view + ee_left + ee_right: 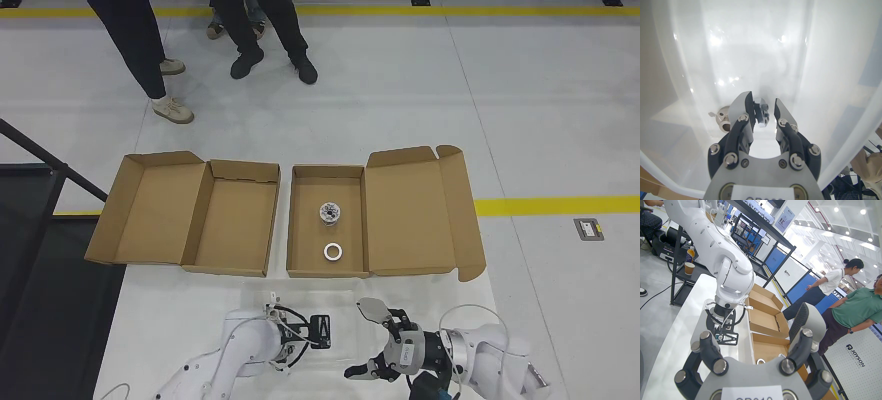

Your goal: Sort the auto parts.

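Note:
My left gripper (762,98) is down inside a translucent white bin (829,94), open. A silver bolted metal part (762,114) lies between its fingers, against one pad and clear of the other. A second, bronze-toned round part (723,121) lies close beside that finger. In the top view the left gripper (316,332) is in the bin (345,298) at the table's front. My right gripper (365,340) hovers just to its right, open wide and holding nothing. One ribbed right finger pad (800,321) shows in the right wrist view.
Two open cardboard boxes stand behind the bin. The left box (235,215) holds nothing. The right box (300,225) holds a gear-like part (330,211) and a white ring (332,251). Their flaps spread sideways. Bare white table (160,320) lies to the front left.

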Available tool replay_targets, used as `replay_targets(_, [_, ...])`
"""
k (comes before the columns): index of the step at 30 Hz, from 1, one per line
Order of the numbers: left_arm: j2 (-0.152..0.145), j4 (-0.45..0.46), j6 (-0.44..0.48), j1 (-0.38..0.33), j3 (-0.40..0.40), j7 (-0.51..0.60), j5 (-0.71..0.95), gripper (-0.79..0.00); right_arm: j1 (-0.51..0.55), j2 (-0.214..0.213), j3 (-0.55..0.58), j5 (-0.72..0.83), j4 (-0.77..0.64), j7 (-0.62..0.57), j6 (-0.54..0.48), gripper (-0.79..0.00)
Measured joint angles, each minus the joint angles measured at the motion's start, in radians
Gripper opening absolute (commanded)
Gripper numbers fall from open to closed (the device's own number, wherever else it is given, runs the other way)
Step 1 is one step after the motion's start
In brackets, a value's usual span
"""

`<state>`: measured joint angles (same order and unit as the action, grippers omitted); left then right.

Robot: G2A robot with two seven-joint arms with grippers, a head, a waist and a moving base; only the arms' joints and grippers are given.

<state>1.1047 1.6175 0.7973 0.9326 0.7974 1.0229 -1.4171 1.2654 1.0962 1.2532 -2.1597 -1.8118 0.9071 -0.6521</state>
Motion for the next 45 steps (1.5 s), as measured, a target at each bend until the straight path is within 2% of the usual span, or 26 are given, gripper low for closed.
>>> replay_targets(5, [-0.007,-0.007,-0.022,-0.018,-0.027,0.022,0.011,-0.508,0.0,0.0,0.0,0.0,0.0,0.0,0.0,0.0])
replay_targets(7, [-0.009,-0.006,-0.03,-0.023,-0.035,0.03,0.021,-0.536,0.0,0.0,0.0,0.0,0.0,0.0,0.0,0.0])
replay_targets(8, [-0.011,-0.006,-0.034,-0.025,-0.038,0.034,0.028,-0.557,0.0,0.0,0.0,0.0,0.0,0.0,0.0,0.0])
replay_targets(10, [-0.014,-0.005,-0.038,-0.029,-0.042,0.038,0.035,-0.674,0.0,0.0,0.0,0.0,0.0,0.0,0.0,0.0])
replay_targets(13, [-0.019,-0.002,-0.043,-0.035,-0.051,0.043,0.046,-0.785,0.0,0.0,0.0,0.0,0.0,0.0,0.0,0.0])
replay_targets(25, [-0.042,0.051,-0.043,-0.04,-0.041,0.043,0.1,-0.785,0.0,0.0,0.0,0.0,0.0,0.0,0.0,0.0])
replay_targets(30, [-0.059,0.137,-0.035,-0.013,0.023,-0.015,0.114,-0.785,0.0,0.0,0.0,0.0,0.0,0.0,0.0,0.0])
replay_targets(37, [-0.101,0.255,0.011,0.072,0.206,-0.237,0.142,-0.785,0.0,0.0,0.0,0.0,0.0,0.0,0.0,0.0])
replay_targets(41, [-0.12,0.282,0.062,0.124,0.313,-0.344,0.178,-0.785,0.0,0.0,0.0,0.0,0.0,0.0,0.0,0.0])
replay_targets(45, [-0.12,0.281,0.06,0.123,0.302,-0.337,0.177,-0.785,0.0,0.0,0.0,0.0,0.0,0.0,0.0,0.0])
